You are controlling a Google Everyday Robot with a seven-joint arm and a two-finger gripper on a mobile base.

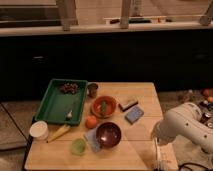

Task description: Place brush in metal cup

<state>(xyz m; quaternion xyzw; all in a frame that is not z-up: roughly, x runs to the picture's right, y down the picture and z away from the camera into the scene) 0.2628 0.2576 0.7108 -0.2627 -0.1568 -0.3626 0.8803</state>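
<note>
Grey metal cup (92, 90) upright beside tray (55, 102)

On the wooden desk (142, 92), a green tray (52, 102) fills the far-left corner. An orange bowl (104, 106) sits mid-desk, with an orange fruit (91, 122) and a dark red bowl (108, 134) nearer the front edge. A tan-topped dark block (128, 103) and a blue sponge (134, 115) lie toward the right edge. A white cup (39, 130) stands at the left edge, and a green cup (78, 146) near the front edge
</note>
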